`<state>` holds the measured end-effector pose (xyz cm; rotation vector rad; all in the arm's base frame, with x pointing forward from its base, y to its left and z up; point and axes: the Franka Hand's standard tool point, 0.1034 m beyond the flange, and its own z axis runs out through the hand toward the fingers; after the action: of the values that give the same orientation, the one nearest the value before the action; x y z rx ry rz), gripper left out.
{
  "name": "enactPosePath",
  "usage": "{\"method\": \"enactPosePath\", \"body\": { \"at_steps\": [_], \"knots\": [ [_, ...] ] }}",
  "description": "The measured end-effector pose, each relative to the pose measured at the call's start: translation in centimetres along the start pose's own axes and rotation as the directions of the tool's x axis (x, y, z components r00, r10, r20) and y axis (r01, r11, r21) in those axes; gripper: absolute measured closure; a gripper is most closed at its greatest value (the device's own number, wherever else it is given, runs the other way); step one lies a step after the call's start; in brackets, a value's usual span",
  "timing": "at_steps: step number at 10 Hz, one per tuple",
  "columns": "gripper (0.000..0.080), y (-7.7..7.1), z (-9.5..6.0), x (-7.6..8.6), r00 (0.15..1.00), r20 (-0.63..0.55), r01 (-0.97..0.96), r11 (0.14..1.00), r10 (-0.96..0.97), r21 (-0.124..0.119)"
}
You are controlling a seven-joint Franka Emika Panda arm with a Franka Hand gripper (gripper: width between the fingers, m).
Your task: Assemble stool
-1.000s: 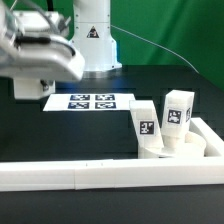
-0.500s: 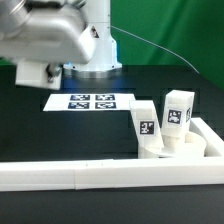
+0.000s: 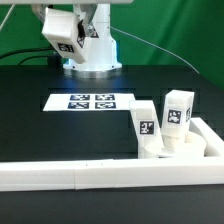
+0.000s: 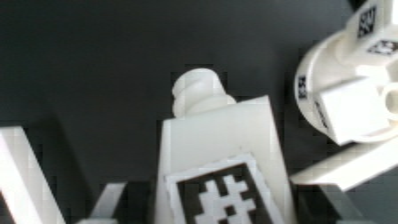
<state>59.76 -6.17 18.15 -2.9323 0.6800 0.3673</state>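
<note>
In the exterior view the round white seat (image 3: 181, 149) sits at the right against the rail, with two tagged white legs (image 3: 146, 123) (image 3: 179, 108) standing on it. My gripper (image 3: 62, 32) is raised high at the back, near the robot base, with a tagged white part in it. In the wrist view my gripper (image 4: 199, 192) is shut on the third leg (image 4: 210, 140), whose round peg end (image 4: 199, 85) points away from the camera. The seat (image 4: 352, 95) shows beyond it, blurred.
The marker board (image 3: 88, 102) lies flat mid-table. The long white border rail (image 3: 70, 175) runs along the front and turns up the exterior view's right side. The robot base (image 3: 97, 55) stands at the back. The table top is black.
The arm has swung from the exterior view's near left up and back toward the robot base, carrying the leg. The seat and its two legs have not moved.
</note>
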Motion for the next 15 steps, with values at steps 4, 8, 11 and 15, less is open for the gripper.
{"method": "enactPosePath", "body": {
  "at_steps": [4, 8, 11, 15],
  "knots": [
    [0.0476, -8.4, 1.5, -0.8, 0.933, -0.345, -0.075, 0.992, 0.106, 0.102],
    [0.0476, -13.9, 3.2, -1.9, 0.842, -0.497, -0.123, 0.972, 0.209, 0.199],
    [0.0476, -16.5, 4.4, -2.9, 0.769, -0.591, -0.094, 0.957, 0.246, 0.276],
    [0.0476, -16.4, 7.0, -2.9, 0.743, -0.631, -0.072, 0.964, 0.224, 0.258]
  ]
}}
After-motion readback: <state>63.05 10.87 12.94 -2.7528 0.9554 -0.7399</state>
